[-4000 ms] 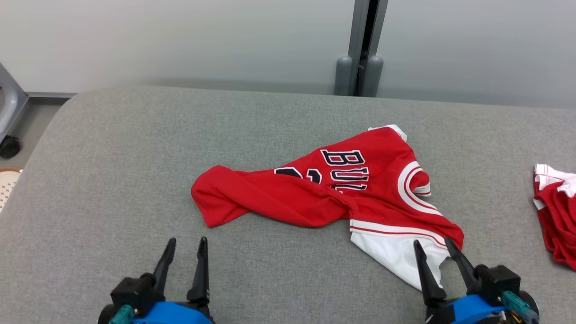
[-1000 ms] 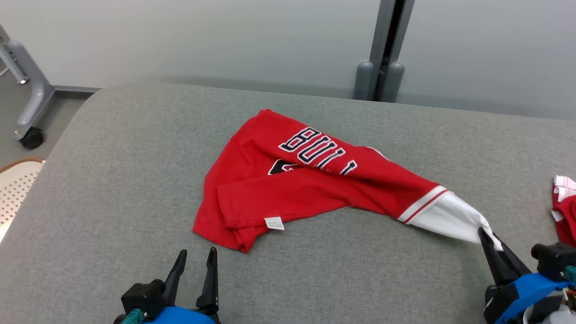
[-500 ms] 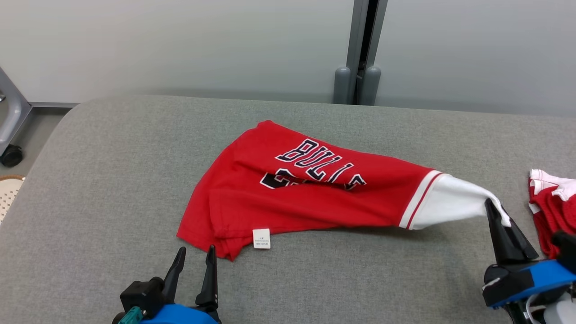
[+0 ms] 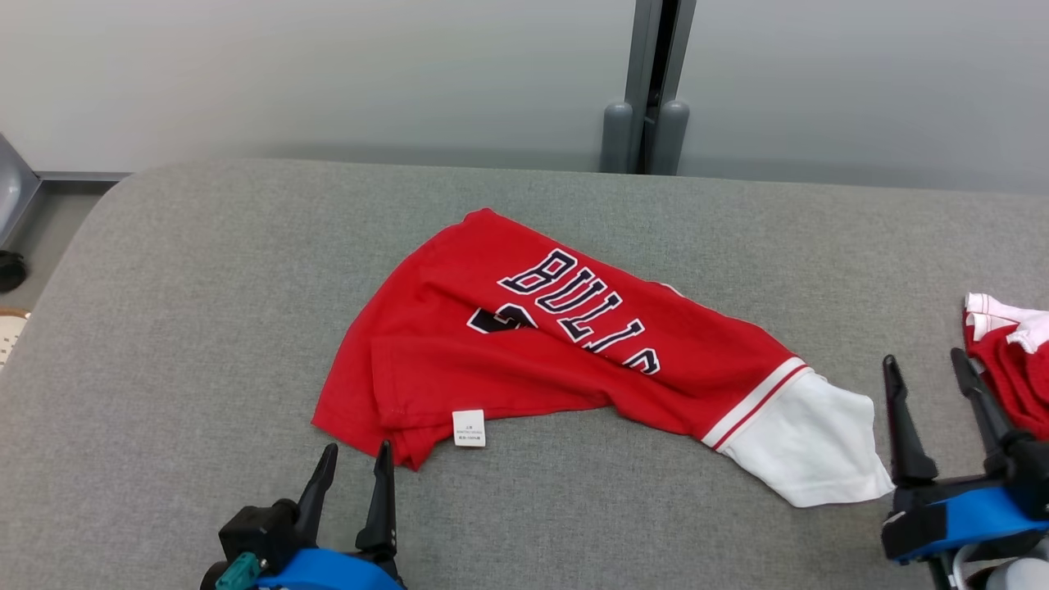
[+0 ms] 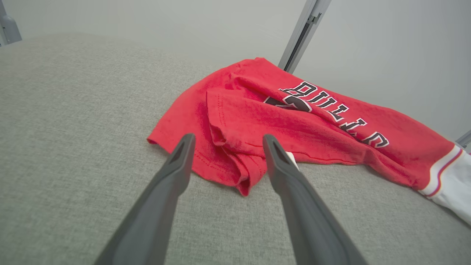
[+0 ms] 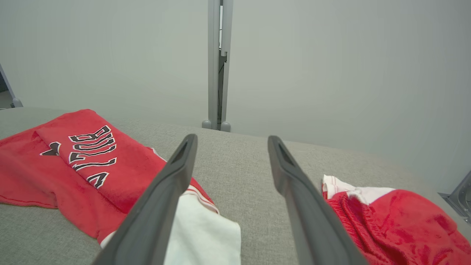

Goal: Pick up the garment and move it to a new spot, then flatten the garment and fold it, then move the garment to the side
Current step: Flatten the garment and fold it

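Garment (image 4: 557, 344) released just left of the right gripper (image 4: 922, 356), now spread empty;
creases could be set if folded unflattened.

Free surface (image 4: 180, 328) left of garment (image 4: 533, 344); heap (image 4: 1016, 385) right

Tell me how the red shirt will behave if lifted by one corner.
Probably floppy: the red shirt lies creased, its near edge folded over itself, so it would sag. Likely light, since the cloth looks thin.
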{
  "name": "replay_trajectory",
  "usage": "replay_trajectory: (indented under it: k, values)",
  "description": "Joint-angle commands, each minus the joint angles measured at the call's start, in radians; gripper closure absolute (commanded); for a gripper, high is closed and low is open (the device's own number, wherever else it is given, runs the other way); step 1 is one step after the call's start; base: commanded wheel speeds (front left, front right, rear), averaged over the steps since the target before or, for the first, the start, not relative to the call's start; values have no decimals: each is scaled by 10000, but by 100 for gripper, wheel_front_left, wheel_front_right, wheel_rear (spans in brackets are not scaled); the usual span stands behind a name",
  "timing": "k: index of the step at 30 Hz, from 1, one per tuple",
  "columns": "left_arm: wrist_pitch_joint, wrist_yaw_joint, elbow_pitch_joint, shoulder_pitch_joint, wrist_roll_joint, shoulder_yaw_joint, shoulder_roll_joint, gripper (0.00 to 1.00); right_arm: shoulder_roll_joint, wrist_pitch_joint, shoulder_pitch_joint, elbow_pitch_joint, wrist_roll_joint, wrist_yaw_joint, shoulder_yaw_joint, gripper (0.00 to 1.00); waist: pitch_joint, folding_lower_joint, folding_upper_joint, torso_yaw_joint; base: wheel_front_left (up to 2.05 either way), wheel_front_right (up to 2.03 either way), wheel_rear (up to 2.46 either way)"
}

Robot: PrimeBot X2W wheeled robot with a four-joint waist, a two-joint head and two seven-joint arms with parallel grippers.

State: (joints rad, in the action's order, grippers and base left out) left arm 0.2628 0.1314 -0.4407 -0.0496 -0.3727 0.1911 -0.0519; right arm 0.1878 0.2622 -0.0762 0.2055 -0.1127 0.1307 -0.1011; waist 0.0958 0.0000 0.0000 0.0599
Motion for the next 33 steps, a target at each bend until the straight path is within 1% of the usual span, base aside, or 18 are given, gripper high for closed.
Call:
replay_trajectory:
  k: [1,3,8,11,17,24,25,26,27,30,33]
  values:
    - [26,-14,14,-209,74,-56,6,0,-148,31,184,-95,199,0,-27,0,27,0,0,-1,0,0,0]
    - [26,-14,-7,-323,98,-54,7,0,-399,31,266,-121,602,0,-40,0,132,0,0,-30,0,0,0]
    - [26,-14,-168,-813,-60,207,3,0,-756,31,166,65,952,0,306,0,476,0,0,-147,0,0,0]
    - [26,-14,-393,-1181,-198,373,-54,0,-861,31,-58,152,1052,0,514,0,769,0,0,-297,0,0,0]
    - [26,-14,-1268,-1612,64,129,-121,0,-922,31,-293,239,1090,0,604,0,1080,0,0,-513,0,0,0]
    - [26,-14,-1424,-1780,121,3,-87,0,-1017,31,-361,313,1027,0,670,0,1202,0,0,-615,0,0,0]
    - [26,-14,-1429,-1787,99,3,-83,25,-1027,31,-377,326,1013,0,684,0,1202,0,0,-624,0,0,0]
    - [26,-14,-1435,-1802,82,22,-80,74,-1045,31,-390,341,1019,0,702,0,1201,0,0,-633,0,0,0]
    - [26,-14,-1374,-1837,73,44,-77,100,-1065,31,-403,350,1030,0,713,0,1198,0,0,-641,0,0,0]
    - [26,-14,-1193,-1820,117,84,-113,100,-1092,31,-399,420,972,0,688,0,1104,0,0,-630,0,0,0]
    - [26,-14,-917,-1566,233,-61,-122,100,-1111,31,-179,539,906,0,576,0,774,0,0,-532,0,0,0]
